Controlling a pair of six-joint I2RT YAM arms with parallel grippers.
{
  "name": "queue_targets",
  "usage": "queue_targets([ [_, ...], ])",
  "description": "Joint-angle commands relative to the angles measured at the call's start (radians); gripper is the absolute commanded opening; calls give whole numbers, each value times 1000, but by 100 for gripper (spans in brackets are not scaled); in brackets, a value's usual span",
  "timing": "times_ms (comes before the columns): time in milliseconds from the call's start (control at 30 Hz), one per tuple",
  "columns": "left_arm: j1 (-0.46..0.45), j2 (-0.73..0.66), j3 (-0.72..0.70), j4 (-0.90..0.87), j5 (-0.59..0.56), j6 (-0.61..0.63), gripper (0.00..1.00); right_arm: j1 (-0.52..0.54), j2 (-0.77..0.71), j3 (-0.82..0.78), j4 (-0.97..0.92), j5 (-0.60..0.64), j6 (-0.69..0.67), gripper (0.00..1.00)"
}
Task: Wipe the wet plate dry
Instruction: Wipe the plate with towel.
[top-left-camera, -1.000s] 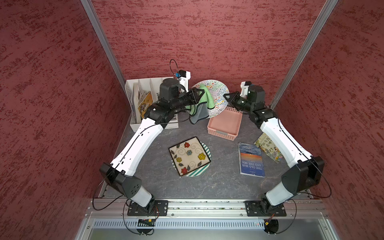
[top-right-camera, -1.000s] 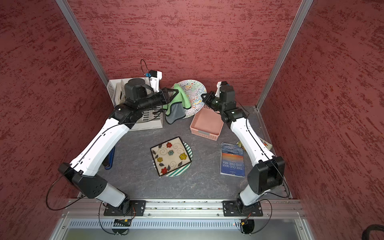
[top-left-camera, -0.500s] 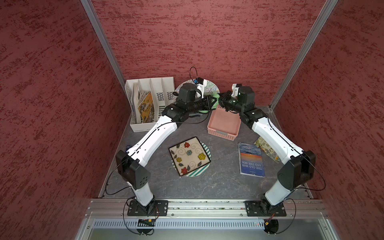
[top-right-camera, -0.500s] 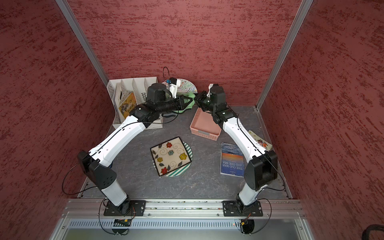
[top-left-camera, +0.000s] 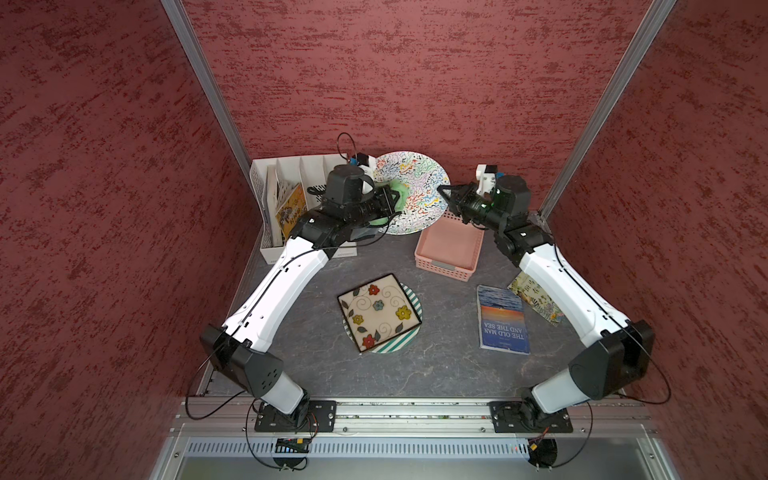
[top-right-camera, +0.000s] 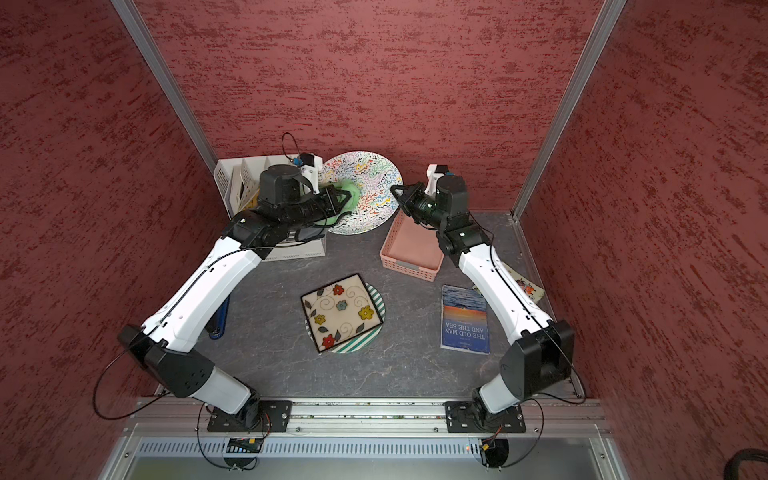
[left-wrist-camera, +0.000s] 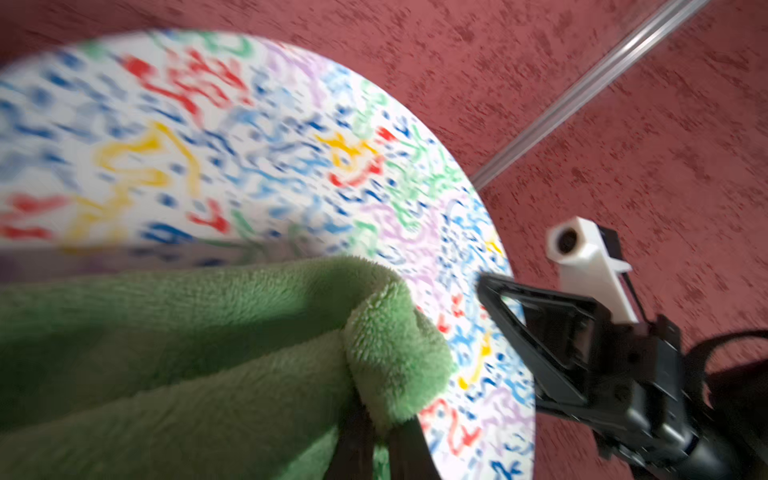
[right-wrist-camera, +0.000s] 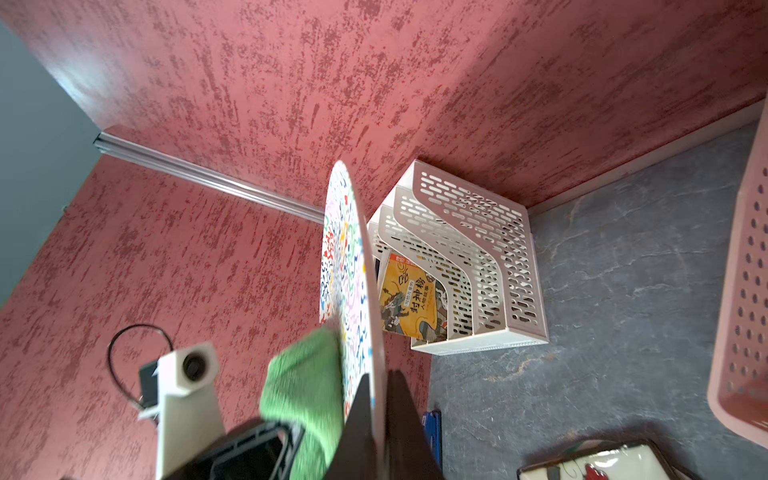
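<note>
Two clenched: left hand (left-wrist-camera: 380, 436) on cloth (left-wrist-camera: 208, 353); right hand (right-wrist-camera: 378, 415) on plate (top-left-camera: 419, 178); rack (right-wrist-camera: 478, 249) holds books (right-wrist-camera: 409, 299), perhaps magazines.

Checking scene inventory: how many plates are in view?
3: the squiggle plate held at the back, the floral square plate mid-table, the striped plate under it. A patterned piece beside the book is another book.

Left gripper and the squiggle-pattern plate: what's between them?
The green cloth: the left gripper, shut on it, holds it against the plate, on its patterned face. Clearest in the left wrist view.
</note>
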Motion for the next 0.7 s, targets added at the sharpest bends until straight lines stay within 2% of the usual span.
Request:
queue_targets([
  [0,44,24,-9,-187,-134,-12,0,18,-148,10,244,-173,12,0],
  [67,66,37,32,-181,-111,-16,0,41,-176,-18,218,-223,-26,0],
  [100,70,47,56,-162,-65,6,0,55,-189,-31,205,-243,-41,0],
  [133,71,62,78,-121,34,44,0,67,-200,-40,196,-265,-57,0],
  [200,53,105,141,-35,319,108,0,91,-203,-46,191,-282,-71,0],
  [233,22,132,186,-33,394,138,0,97,-196,-43,213,-286,-61,0],
  [333,-65,202,317,-132,392,210,0,101,-152,8,279,-294,-23,0],
  [433,-90,222,329,-159,410,181,0,92,-98,127,264,-272,-48,0],
  [533,-125,174,234,-133,437,168,0,20,-41,280,207,-163,-21,0],
  [667,-107,9,6,-28,353,92,0,-103,6,338,340,-93,150,0],
])
